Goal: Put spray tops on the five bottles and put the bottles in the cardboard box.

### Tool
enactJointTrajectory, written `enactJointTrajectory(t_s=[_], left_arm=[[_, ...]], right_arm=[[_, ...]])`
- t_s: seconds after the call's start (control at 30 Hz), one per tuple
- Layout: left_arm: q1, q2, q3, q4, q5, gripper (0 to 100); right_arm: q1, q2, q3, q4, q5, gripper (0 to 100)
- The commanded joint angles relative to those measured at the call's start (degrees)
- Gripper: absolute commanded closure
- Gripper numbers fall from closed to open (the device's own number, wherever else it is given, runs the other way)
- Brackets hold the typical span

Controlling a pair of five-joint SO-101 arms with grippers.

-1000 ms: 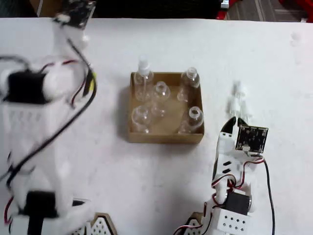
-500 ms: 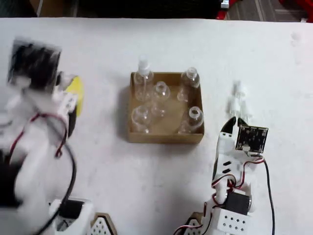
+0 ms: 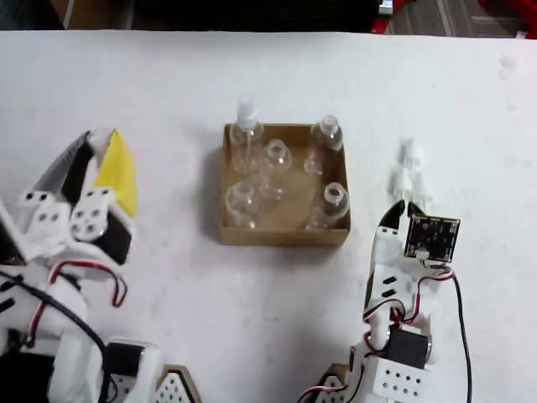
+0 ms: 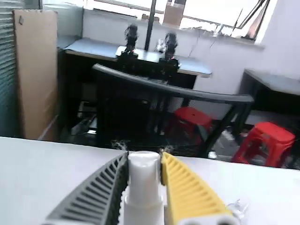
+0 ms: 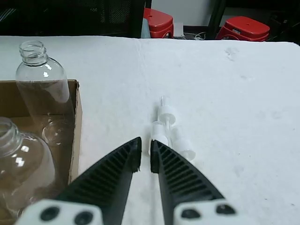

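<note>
On the white desk the cardboard box sits near the middle, and all five bottles stand inside it. The bottle at the box's 11 o'clock corner has a white spray top screwed on. The other four bottles have bare, open necks: one is near the middle of the box, one at the 1 o'clock corner, one at the 5 o'clock corner and one at the 7 o'clock corner.

A small cluster of loose spray tops lies on the desk at the box's 3 o'clock, a clear gap away from its wall.

The left tool is at the box's 9 o'clock, well apart from it, with its tips pointing toward 12 o'clock. Its grey finger and yellow finger are pressed against either side of a white spray top, which stands upright between them in the left wrist view.

The right tool lies at the box's 4 o'clock, near the corner, and also points toward 12 o'clock. Its two black fingers are drawn together down to a thin slit, and they grip nothing. The loose spray tops lie just beyond its tips, the nearest one almost touching them.
</note>
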Motion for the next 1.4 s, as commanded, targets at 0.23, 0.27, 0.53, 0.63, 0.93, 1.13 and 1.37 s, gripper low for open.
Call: enactJointTrajectory(t_s=[0.23,0.27,0.53,0.63,0.93,1.13,1.37], left_arm=[[18.7,-5.1,5.6,-7.1,0.0,98],[19.3,-5.7,6.6,-8.4,-0.1,98],[19.5,-13.1,14.2,-17.4,-5.6,98],[19.5,-17.9,14.5,-17.7,-5.6,98],[19.5,-19.9,28.6,-31.0,-5.9,98],[19.8,-19.9,31.2,-40.3,-6.0,98],[20.7,-13.8,26.8,-40.7,-6.1,98]], right_arm=[[0.2,0.0,0.5,-0.6,0.7,97.8],[0.1,0.0,0.5,-0.6,0.7,97.8],[0.1,0.0,0.5,-0.6,0.7,97.8],[0.1,0.0,0.5,-0.6,0.7,97.8],[0.5,0.0,0.5,-0.6,0.7,97.8],[0.3,0.0,0.5,-0.6,0.7,97.8],[0.2,0.0,0.5,-0.8,0.7,97.8]])
